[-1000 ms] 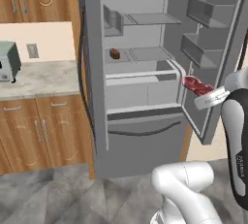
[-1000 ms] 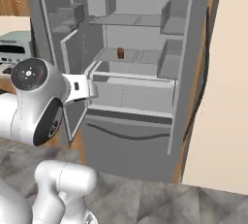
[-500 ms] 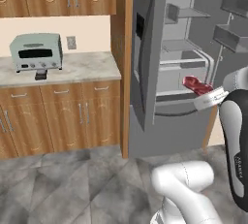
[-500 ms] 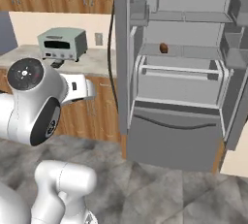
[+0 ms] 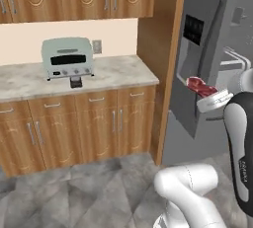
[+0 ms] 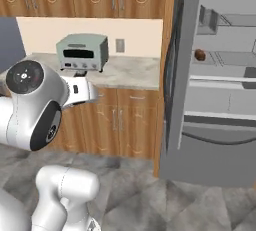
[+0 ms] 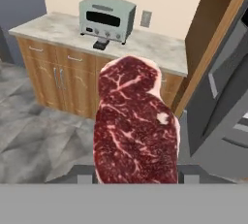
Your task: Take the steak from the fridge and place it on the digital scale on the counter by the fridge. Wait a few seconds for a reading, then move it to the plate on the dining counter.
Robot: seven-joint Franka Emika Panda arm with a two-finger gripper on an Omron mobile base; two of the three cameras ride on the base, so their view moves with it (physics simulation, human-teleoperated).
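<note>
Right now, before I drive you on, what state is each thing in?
steak: out of the fridge, held in the gripper
gripper: shut on the steak
fridge: door open, a small brown item on a shelf
digital scale: on the counter, nothing on it
toaster oven: door shut, behind the scale

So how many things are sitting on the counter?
2. A pale green toaster oven sits at the back of the counter by the wall, and a small black scale sits just in front of it. Nothing seems hidden behind them.
</note>
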